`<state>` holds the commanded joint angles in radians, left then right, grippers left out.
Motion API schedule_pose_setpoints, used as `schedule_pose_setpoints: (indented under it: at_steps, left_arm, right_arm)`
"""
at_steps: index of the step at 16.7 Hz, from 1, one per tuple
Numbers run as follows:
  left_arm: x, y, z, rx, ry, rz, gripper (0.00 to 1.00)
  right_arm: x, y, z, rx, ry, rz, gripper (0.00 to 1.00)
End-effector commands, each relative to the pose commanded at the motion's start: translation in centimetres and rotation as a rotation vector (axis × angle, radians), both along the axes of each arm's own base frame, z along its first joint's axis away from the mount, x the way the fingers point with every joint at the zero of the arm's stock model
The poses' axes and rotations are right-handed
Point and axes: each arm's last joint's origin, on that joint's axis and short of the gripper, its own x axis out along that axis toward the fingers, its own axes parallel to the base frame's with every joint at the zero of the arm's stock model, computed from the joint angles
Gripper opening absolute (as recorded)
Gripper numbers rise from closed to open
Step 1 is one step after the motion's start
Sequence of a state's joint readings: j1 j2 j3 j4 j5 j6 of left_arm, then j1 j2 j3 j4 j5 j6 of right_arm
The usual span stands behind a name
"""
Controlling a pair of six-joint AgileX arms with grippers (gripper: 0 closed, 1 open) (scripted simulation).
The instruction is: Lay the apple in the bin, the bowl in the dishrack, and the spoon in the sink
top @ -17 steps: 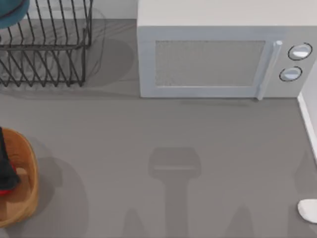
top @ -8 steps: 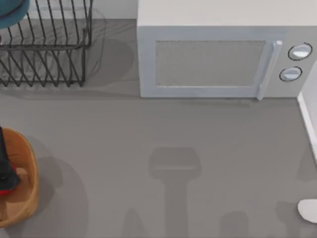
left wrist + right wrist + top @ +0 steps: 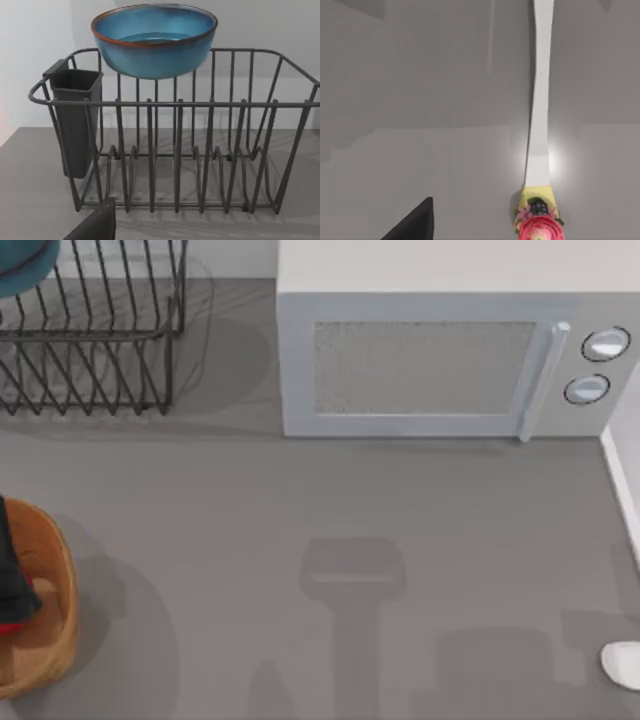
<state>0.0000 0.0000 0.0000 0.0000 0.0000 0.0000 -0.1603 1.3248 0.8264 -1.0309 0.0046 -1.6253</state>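
Observation:
The teal bowl (image 3: 20, 265) (image 3: 154, 40) rests on top of the black wire dishrack (image 3: 90, 340) (image 3: 175, 150) at the back left. At the left edge stands the tan bin (image 3: 45, 610). The red apple (image 3: 10, 626) lies inside it under a dark part of my left arm (image 3: 10, 565). One dark finger (image 3: 95, 225) of that arm shows in the left wrist view. The white spoon (image 3: 622, 665) (image 3: 540, 100) lies flat at the front right, beneath my right arm, with one dark finger (image 3: 412, 224) showing beside it. I cannot make out the sink for certain.
A large grey microwave (image 3: 440, 360) fills the back middle and right. A pale raised edge (image 3: 620, 485) runs along the right side. A dark cutlery cup (image 3: 75, 120) hangs on the dishrack's end. The spoon's handle ends in a flower ornament (image 3: 537, 227).
The arm shadow on the counter at the front right has widened and spread towards the spoon. The bin, apple, bowl and left arm have not moved.

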Motion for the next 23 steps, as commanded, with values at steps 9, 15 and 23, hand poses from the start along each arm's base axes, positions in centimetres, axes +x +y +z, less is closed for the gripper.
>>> schedule_pose_setpoints:
  at_steps: [9, 15, 23]
  left_arm:
    - [0.0, 0.0, 0.0, 0.0, 0.0, 0.0, 1.0]
    - [0.0, 0.0, 0.0, 0.0, 0.0, 0.0, 1.0]
    - [0.0, 0.0, 0.0, 0.0, 0.0, 0.0, 1.0]
  right_arm:
    - [0.6, -0.1, -0.4, 0.005, 0.042, 0.053, 1.0]
    - [1.2, -0.3, -6.0, 0.004, 0.035, 0.051, 1.0]
    - [0.6, -0.3, -9.9, 0.005, 0.041, 0.051, 1.0]
